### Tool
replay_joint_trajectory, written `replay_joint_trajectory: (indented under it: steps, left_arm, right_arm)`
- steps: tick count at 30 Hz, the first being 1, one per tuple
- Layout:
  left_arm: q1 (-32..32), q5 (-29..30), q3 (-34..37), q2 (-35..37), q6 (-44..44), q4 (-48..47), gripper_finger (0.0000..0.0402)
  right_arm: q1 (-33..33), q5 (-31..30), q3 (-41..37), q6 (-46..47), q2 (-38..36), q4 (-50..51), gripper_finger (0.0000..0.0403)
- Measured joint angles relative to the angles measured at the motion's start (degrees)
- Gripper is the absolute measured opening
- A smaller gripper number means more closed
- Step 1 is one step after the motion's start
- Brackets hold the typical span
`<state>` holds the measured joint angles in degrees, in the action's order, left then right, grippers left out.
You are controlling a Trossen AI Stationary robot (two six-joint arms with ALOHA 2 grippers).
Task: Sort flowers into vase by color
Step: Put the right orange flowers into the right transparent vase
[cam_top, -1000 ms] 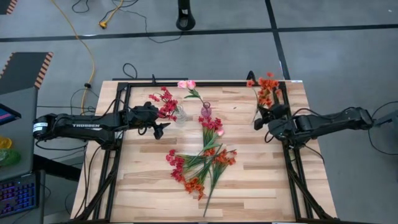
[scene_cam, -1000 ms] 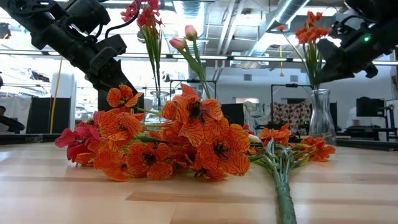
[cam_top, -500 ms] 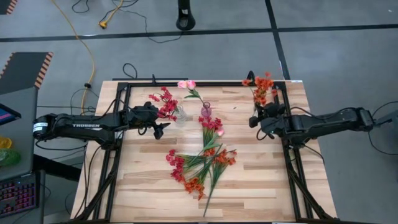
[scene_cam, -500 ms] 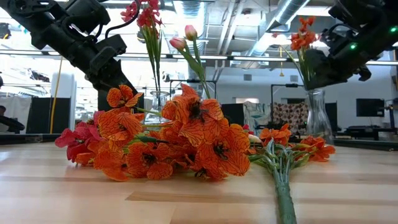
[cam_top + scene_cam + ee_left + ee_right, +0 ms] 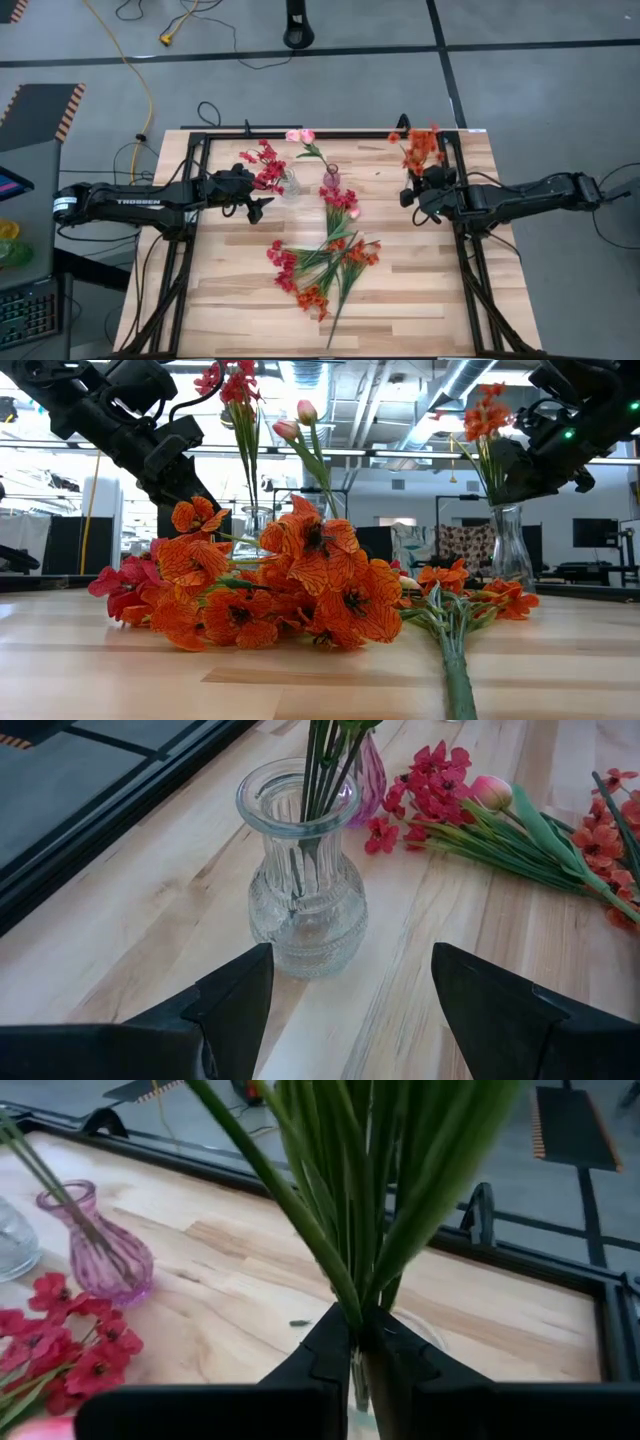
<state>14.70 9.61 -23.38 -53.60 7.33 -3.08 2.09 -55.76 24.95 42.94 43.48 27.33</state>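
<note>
Orange flowers [image 5: 422,146] on green stems stand clenched in the right tool [image 5: 357,1365].

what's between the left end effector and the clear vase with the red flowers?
Only bare wood. In the left wrist view the open left end effector faces the clear vase across bare tabletop; nothing lies between them.

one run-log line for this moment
right pincer: on orange flower stems in clear glass vase | left pincer: open, waiting
</note>
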Motion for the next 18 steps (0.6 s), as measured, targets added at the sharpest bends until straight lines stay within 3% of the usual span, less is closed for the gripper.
replay_joint_trajectory:
  steps: [13,18]
  left_arm:
    - [0.00,-0.02,0.00,0.00,0.00,-0.02,0.0258]
    - [0.00,-0.04,0.02,0.00,0.00,-0.02,0.0258]
  right_arm:
    - [0.00,2.41,1.52,-4.47,-0.46,1.04,0.0058]
    - [0.00,3.53,3.97,-4.51,-0.44,5.18,0.0085]
